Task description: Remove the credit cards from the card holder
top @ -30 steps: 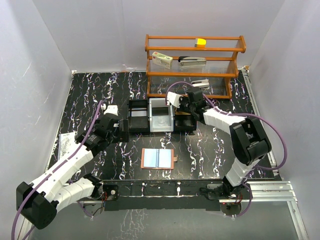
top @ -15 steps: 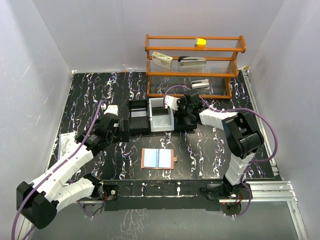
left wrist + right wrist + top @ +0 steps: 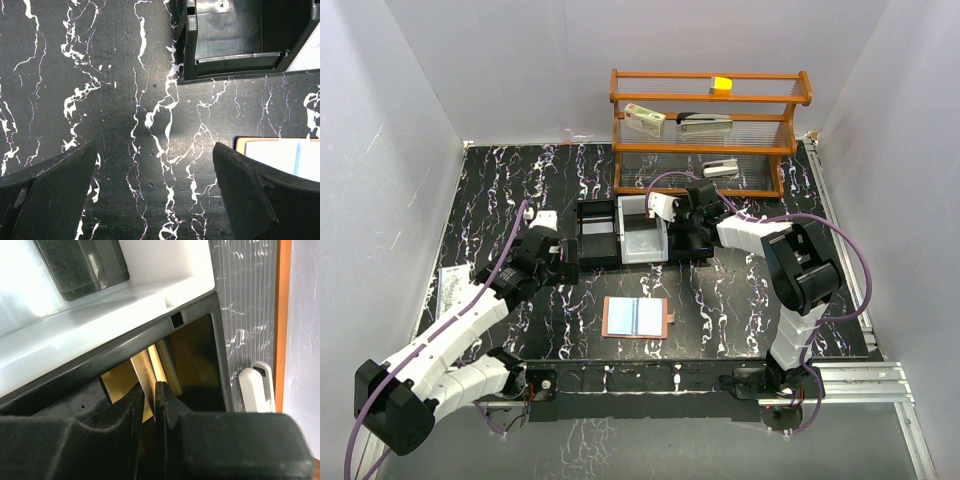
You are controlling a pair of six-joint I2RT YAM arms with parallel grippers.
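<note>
Your left claw (image 3: 155, 187) has barely shifted: it hangs spread beside the tray (image 3: 230, 75), with the card holder (image 3: 637, 318) lying open close by. Your right claw (image 3: 152, 390) has dropped into the tray's right compartment, pinching a yellow card (image 3: 144, 371); treat that card as not yet extracted.

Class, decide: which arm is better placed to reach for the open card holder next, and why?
Left. The left hand is open and free, with the card holder beside it. The right hand is down in the black tray, seemingly closed on a yellow card.
</note>
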